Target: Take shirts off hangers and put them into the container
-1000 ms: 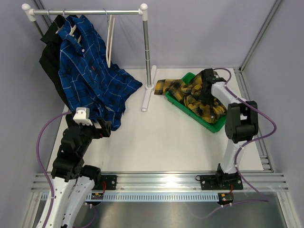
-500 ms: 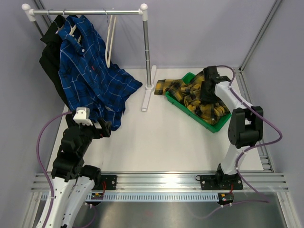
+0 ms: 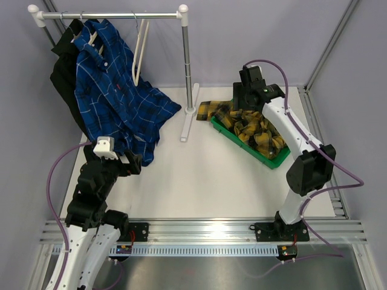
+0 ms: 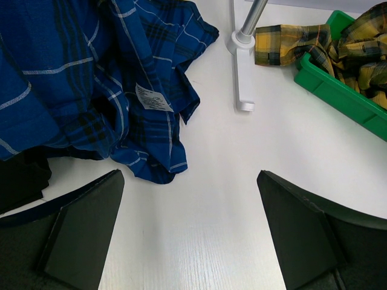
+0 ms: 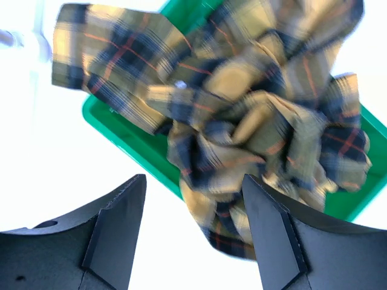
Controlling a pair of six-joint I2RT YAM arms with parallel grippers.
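**Soft shirts: one in the tray, two hung**

The yellow-and-grey plaid flannel shirt [image 3: 257,130] is seen crumpled in the shallow green plastic tray [image 4: 338,96], one sleeve spilled over its rim onto the worktop [image 3: 199,175]. Well left of the tray, the blue checked shirt [image 3: 115,96] and, behind it, the plain black shirt [image 3: 63,78] are hung from the metal rail [image 3: 109,16].

Three shirts and one tray are counted. Two thin white hangers are made out, the shirt-bearing hanger [image 3: 91,39] and the bare hanger [image 3: 140,54]; the black shirt's cannot be seen.

The fabric is judged light, limp and easily snagged, best pinched at collar or shoulder.

The right gripper [image 5: 192,199] is held over the plaid with jaws spread. The left gripper [image 4: 188,175] has jaws spread wide, empty.
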